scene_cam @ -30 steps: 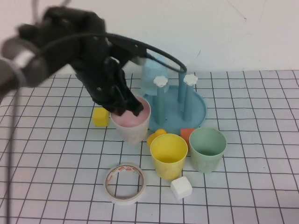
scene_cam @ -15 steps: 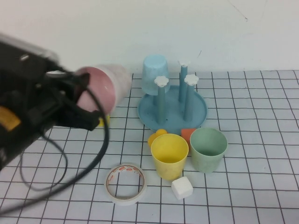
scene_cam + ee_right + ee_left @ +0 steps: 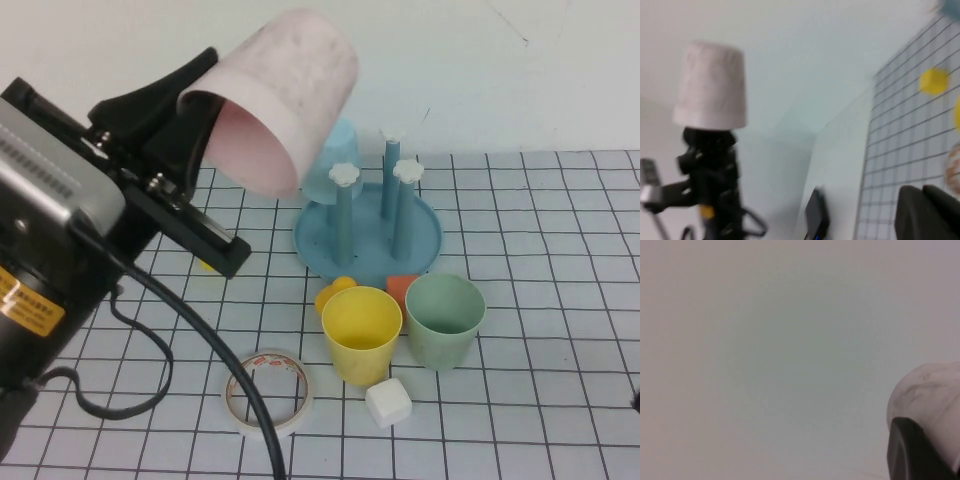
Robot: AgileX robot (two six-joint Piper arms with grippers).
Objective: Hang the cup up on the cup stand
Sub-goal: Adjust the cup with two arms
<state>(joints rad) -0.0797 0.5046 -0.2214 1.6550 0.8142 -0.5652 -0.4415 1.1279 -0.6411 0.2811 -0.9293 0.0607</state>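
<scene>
We see the left gripper point(image 3: 195, 95) raised at 10 o'clock in the high view, clenched on the rim of the pink cup point(image 3: 285, 95), one finger point(image 3: 160, 95) outside the wall. The cup is lifted off the table and tipped, mouth facing down toward the arm (base up and away). It hangs above and at 10 o'clock of the stand point(image 3: 368, 240), not on any peg. A blue cup point(image 3: 335, 165) sits inverted on the stand, partly behind the pink one. At 6 o'clock of the stand: yellow cup point(image 3: 360, 333), green cup point(image 3: 444, 320), white cube point(image 3: 388, 402), tape roll point(image 3: 267, 393). Right gripper point(image 3: 935, 210) shows only in its wrist view, raised well above table level, fingers pressed together, nothing in them.
</scene>
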